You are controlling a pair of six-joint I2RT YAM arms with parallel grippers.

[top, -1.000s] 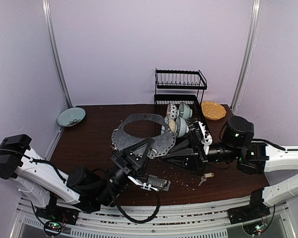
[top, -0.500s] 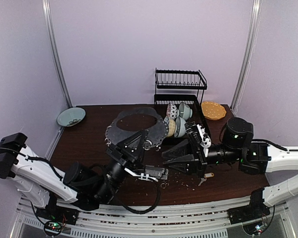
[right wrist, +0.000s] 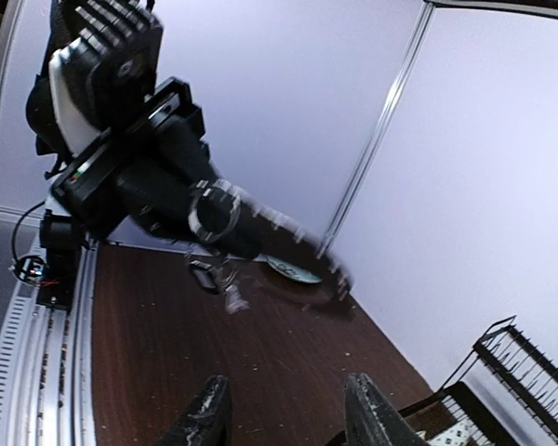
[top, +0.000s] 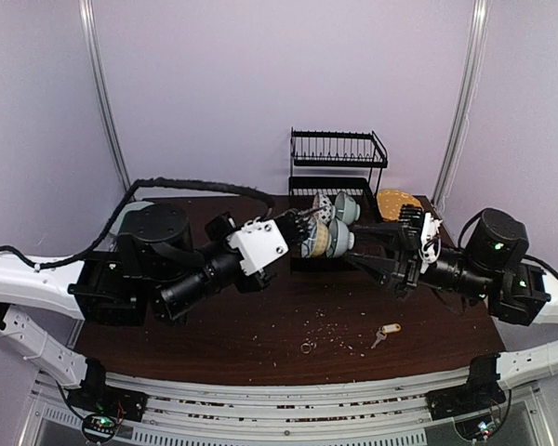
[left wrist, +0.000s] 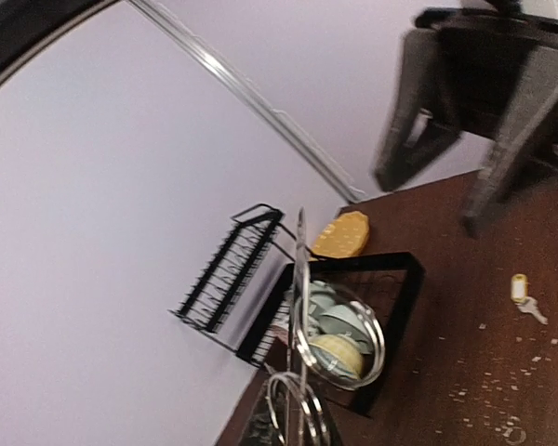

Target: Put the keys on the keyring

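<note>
The keys [top: 384, 333], a silver key on a yellow tag, lie on the brown table in front of my right arm; they also show in the left wrist view [left wrist: 521, 292]. My left gripper [top: 293, 232] is raised over mid-table, shut on the keyring [left wrist: 300, 269], a thin grey hoop seen edge-on with small rings [left wrist: 339, 325] dangling from it. In the right wrist view the hoop [right wrist: 302, 253] is a blur beside the left arm. My right gripper [top: 391, 253] is open and empty, held in the air facing the left one, its fingers [right wrist: 205, 413] wide apart.
A black dish rack [top: 339, 163] with several bowls [top: 335, 228] stands at the back, a yellow plate [top: 397, 204] beside it. A teal plate [right wrist: 293, 269] sits at the back left. A tiny loose ring [top: 306, 348] and crumbs lie near the front.
My left arm has swung up and back, carrying the hoop from flat over the table's middle to edge-on near the rack. My right gripper has drawn back to the right and risen.
</note>
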